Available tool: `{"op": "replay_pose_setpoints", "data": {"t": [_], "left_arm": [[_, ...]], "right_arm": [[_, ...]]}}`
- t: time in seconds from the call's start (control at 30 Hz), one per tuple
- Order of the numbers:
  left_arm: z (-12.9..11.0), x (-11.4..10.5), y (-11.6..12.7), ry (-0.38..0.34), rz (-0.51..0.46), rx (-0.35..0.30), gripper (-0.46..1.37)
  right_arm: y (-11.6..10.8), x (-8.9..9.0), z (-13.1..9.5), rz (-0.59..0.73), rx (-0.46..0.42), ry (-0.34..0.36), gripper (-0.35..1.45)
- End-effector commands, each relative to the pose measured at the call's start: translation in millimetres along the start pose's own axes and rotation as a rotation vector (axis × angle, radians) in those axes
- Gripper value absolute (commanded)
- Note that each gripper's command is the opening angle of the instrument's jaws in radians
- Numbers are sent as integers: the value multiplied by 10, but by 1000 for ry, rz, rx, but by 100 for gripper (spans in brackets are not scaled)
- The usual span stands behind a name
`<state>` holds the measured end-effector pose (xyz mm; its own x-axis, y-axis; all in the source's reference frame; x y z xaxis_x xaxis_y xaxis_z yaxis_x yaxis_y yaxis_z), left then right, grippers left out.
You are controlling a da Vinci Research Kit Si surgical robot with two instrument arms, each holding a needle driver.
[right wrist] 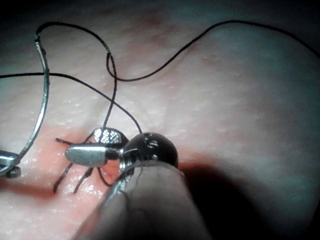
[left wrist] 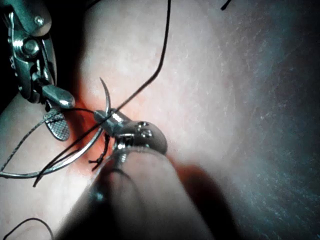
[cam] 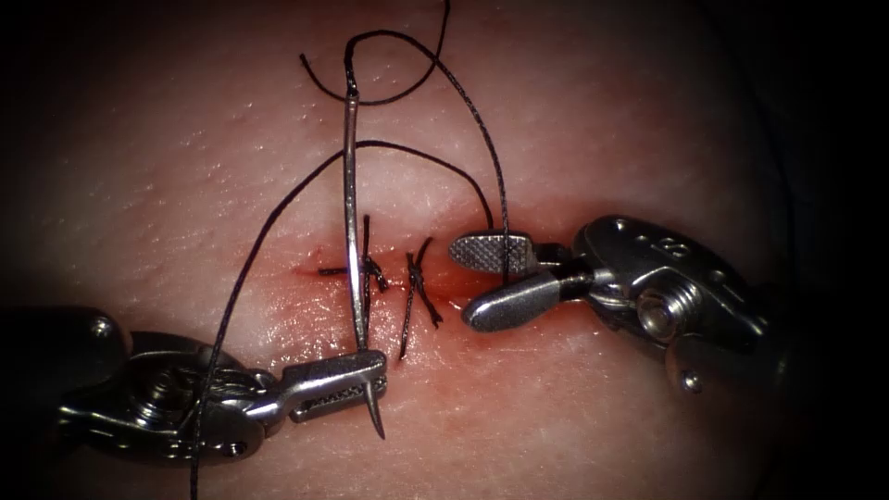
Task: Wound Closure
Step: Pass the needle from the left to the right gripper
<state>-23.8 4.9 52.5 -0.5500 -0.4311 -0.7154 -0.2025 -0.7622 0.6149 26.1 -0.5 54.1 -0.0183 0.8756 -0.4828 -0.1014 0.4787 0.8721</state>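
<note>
The curved needle [cam: 351, 213] is out of the tissue [cam: 602, 111] and stands over the cut [cam: 310, 272]. My left tool [cam: 378, 368] is shut on it close to the point, which pokes out below the jaws. The thread [cam: 482, 130] loops from the needle's blunt end and drops into my right tool [cam: 477, 276], whose jaws stand open at the cut's right end and grip nothing. In the left wrist view the left tool [left wrist: 107, 118] grips the needle [left wrist: 104, 95]. The right wrist view has the right tool [right wrist: 95, 145], jaws apart, over the stitches, with the needle [right wrist: 44, 102] beside it.
Two tied stitches [cam: 372, 273] [cam: 421, 289] with short cut ends cross the cut, and red fluid [cam: 444, 306] wets the tissue around them. A long strand of thread [cam: 231, 306] runs down across the left tool's wrist.
</note>
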Motion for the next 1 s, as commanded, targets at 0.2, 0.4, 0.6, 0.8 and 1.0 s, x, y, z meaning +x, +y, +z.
{"op": "replay_pose_setpoints", "data": {"t": [0.2,0.4,0.6,0.8,1.0], "left_arm": [[0,1,-1,1,0,-6,-35],[2,1,0,5,0,-7,-35],[6,2,1,11,12,-5,-35],[10,1,3,12,13,-4,-35],[14,1,6,16,21,-7,-35]], "right_arm": [[16,6,-9,-58,-8,1,99],[23,14,-24,-83,-27,0,101],[14,32,-51,-70,-31,3,101],[-16,47,-71,-49,-33,-3,105],[-45,52,-75,-37,-30,-6,104]]}}
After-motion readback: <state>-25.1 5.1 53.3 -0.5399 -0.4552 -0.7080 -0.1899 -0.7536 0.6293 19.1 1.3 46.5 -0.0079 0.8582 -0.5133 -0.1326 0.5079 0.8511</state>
